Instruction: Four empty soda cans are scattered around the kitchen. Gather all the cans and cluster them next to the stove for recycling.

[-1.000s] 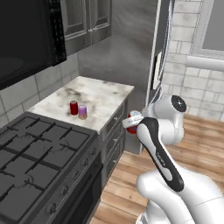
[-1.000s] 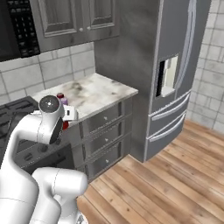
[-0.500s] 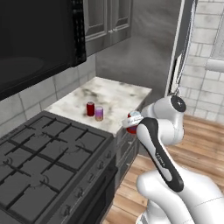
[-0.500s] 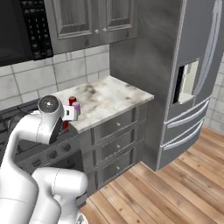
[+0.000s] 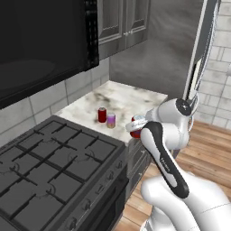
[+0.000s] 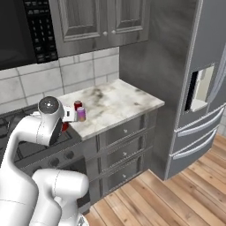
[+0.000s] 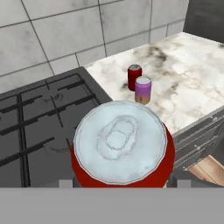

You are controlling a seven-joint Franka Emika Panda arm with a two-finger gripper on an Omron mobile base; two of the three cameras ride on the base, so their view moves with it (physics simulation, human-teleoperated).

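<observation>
My gripper (image 5: 136, 128) is shut on a red soda can (image 5: 134, 126), held in the air just off the counter's front edge, beside the stove's right end. In the hand view the can's silver top (image 7: 120, 146) lies close below the camera and hides the fingertips. Two more cans stand together on the marble counter (image 5: 135, 97) near the stove (image 5: 49, 171): a red one (image 5: 102, 114) and a purple one with an orange band (image 5: 111, 120). They also show as red can (image 7: 134, 77) and purple can (image 7: 142, 89), and as red can (image 6: 78, 105) and purple can (image 6: 81, 114).
A black microwave (image 5: 40, 40) hangs over the stove. Dark grey cabinets (image 6: 101, 22) sit above the counter, drawers (image 6: 126, 150) below it. A tall grey fridge (image 6: 198, 88) stands right of the counter. Wood floor (image 6: 176, 198) lies in front.
The base has driven, so the whole scene shifted: stove and counter now sit closer and further right in the left base view. The held red can stays in the gripper.
</observation>
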